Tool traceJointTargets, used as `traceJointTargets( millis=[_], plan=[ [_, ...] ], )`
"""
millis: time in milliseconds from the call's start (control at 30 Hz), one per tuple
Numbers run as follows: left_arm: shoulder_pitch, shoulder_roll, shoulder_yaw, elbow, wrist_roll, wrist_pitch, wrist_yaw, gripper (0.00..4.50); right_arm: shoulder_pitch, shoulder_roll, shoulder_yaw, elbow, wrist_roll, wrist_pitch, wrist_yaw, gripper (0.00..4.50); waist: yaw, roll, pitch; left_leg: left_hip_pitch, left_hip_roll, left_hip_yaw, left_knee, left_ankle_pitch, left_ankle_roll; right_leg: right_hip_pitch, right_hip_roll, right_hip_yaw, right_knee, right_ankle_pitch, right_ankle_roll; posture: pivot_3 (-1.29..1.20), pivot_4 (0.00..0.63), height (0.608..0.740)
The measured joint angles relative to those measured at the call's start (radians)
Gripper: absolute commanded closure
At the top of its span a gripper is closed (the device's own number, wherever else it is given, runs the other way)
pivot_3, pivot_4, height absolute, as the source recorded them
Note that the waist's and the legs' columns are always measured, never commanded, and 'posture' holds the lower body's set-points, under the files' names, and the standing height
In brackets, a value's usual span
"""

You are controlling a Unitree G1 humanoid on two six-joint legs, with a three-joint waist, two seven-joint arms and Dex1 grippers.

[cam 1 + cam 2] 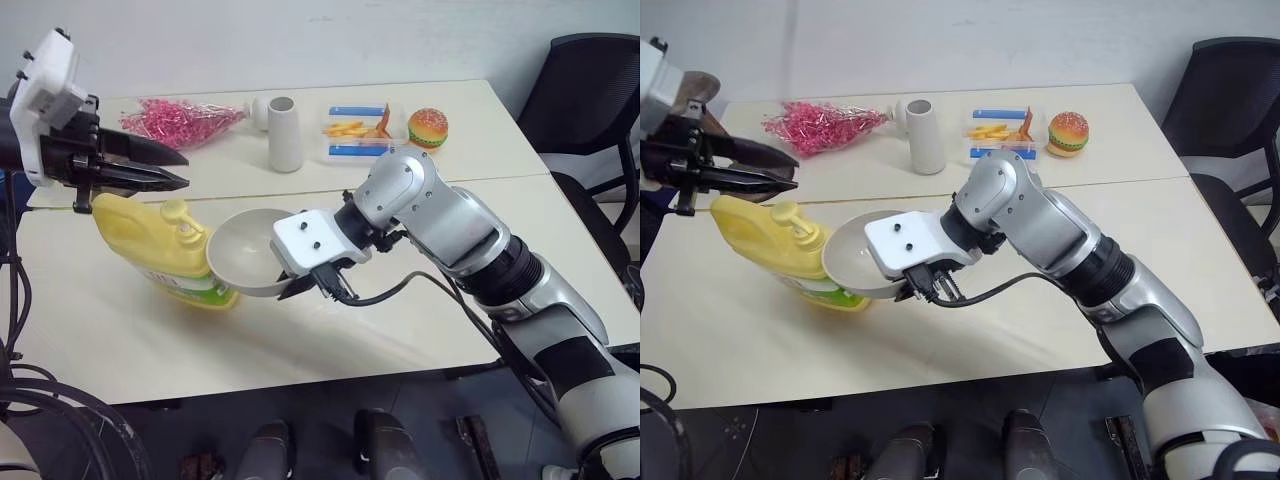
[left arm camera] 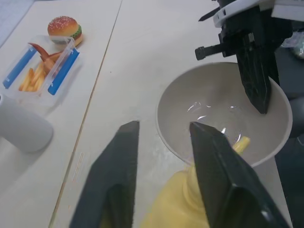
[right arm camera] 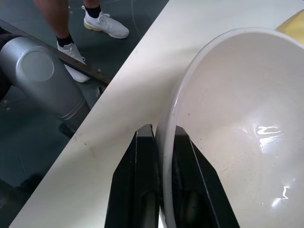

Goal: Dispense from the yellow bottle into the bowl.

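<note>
Right gripper (image 3: pixel 159 156) was clamped on the rim of the bowl (image 1: pixel 245 250), held tilted at the pump of the yellow bottle (image 1: pixel 160 245) on the table (image 1: pixel 420 330). Left gripper (image 1: pixel 165 165) hovered above the pump, fingers narrowly parted, empty. Risk: an off-centre press tips the bottle (spout seemed barely over the rim), spilling.

This looks like a robotics lab or office test room — not a home. Two plain cream tables (image 1: pixel 470 150) are pushed together against a bare pale wall, with a black mesh office chair (image 1: pixel 590 100) at the upper right and dark cables (image 1: pixel 60 420) bundled at the lower left. The tabletop holds props rather than real food — a toy burger (image 1: pixel 428 127), a clear tray of plastic fries (image 1: pixel 362 130) and a grey-white vase (image 1: pixel 284 135) at the upper centre. A person's sneakered feet (image 3: pixel 95 23) stand on the dark floor.
</note>
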Motion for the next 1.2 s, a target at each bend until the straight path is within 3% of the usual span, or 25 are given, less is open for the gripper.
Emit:
traceJointTargets(
  millis=[67,700,1200],
  plan=[
    [0.02,0.006,0.0,-0.015,0.0,-0.002,0.0,4.45,0.0,0.006,0.0,0.0,-0.003,-0.018,0.007,4.5,-0.001,0.0,0.0,0.0,0.0,0.0,0.0,0.0,0.0,0.0,0.0,0.0,0.0,0.0,0.0,0.0,0.15,0.74],
    [0.13,0.089,0.064,-0.127,-0.044,0.022,0.0,4.45,0.0,0.042,0.0,0.035,-0.019,-0.105,0.053,4.5,-0.004,0.0,0.0,0.0,0.0,0.0,0.0,0.0,0.0,0.0,0.0,0.0,0.0,0.0,0.0,0.0,0.15,0.74],
    [0.169,0.087,0.087,-0.151,-0.039,-0.016,0.001,4.45,-0.035,0.068,-0.009,0.086,-0.019,-0.126,0.073,4.5,-0.003,0.0,0.0,0.0,0.0,0.0,0.0,0.0,0.0,0.0,0.0,0.0,0.001,0.0,0.0,0.0,0.15,0.74]
  ],
)
